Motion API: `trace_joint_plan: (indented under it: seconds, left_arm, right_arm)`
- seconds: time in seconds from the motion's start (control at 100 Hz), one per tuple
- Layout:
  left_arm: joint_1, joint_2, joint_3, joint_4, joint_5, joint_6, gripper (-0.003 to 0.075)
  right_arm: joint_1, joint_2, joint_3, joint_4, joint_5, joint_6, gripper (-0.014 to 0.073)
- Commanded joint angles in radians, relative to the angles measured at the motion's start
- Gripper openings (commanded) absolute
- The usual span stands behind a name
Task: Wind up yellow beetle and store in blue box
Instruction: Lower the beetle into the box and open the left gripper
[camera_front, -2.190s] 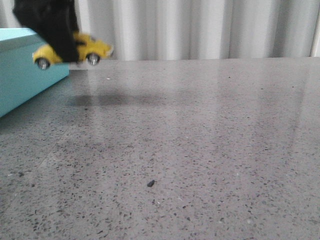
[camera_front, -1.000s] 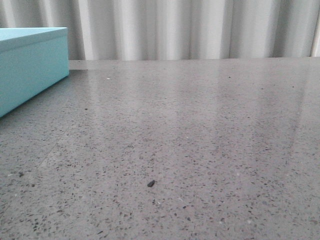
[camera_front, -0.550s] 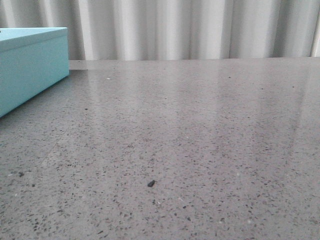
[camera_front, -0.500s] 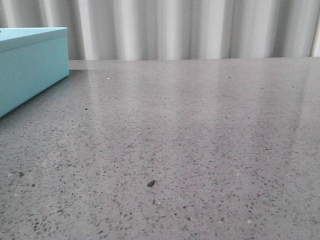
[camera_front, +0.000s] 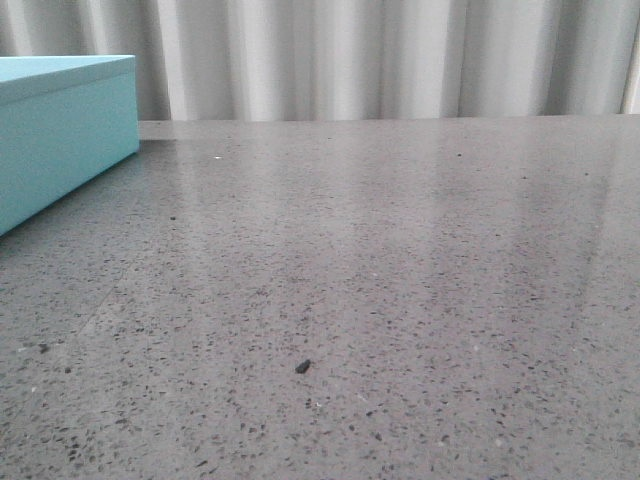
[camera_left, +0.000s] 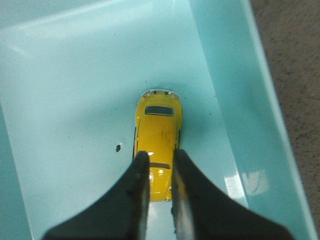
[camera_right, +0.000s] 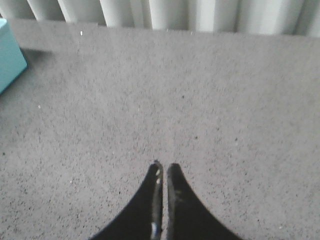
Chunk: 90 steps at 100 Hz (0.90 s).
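The yellow beetle (camera_left: 157, 130) is inside the open blue box (camera_left: 75, 100), seen from above in the left wrist view, its rear below my fingers. My left gripper (camera_left: 160, 155) is nearly shut and empty, well above the box floor. I cannot tell whether the wheels touch the floor. The blue box stands at the table's far left in the front view (camera_front: 60, 130), where neither gripper nor the car shows. My right gripper (camera_right: 163, 166) is shut and empty above bare table, the box corner (camera_right: 10, 55) far off to its side.
The table is grey speckled stone (camera_front: 400, 250) with a small black speck (camera_front: 302, 367) near the front. A pale pleated curtain (camera_front: 380, 60) hangs behind the table's far edge. A small dark speck (camera_left: 118, 147) lies on the box floor beside the car.
Earlier my left gripper held the beetle in the air beside the box in the front view; it has since left that view. Nothing else moved.
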<state>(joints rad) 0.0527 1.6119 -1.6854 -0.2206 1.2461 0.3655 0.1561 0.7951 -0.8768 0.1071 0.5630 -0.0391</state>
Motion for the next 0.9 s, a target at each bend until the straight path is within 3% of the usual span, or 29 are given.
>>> trace_joint_plan:
  seconds: [0.0, 0.31, 0.57, 0.89]
  left_arm:
    - [0.018, -0.107, -0.033, -0.062, 0.007, -0.013, -0.0021]
    - [0.038, -0.369, 0.084, -0.063, -0.114, 0.035, -0.0021]
    - [0.038, -0.667, 0.353, -0.043, -0.276, 0.073, -0.0021]
    - [0.038, -1.078, 0.710, -0.006, -0.452, 0.069, -0.0021]
  right_arm:
    - [-0.002, -0.061, 0.031, -0.013, -0.151, -0.007, -0.0061]
    - [-0.002, -0.243, 0.247, -0.028, -0.331, -0.007, -0.0061]
    - [-0.002, -0.294, 0.404, -0.056, -0.563, -0.007, -0.0061]
    - [-0.002, -0.294, 0.462, -0.056, -0.601, -0.007, -0.0061]
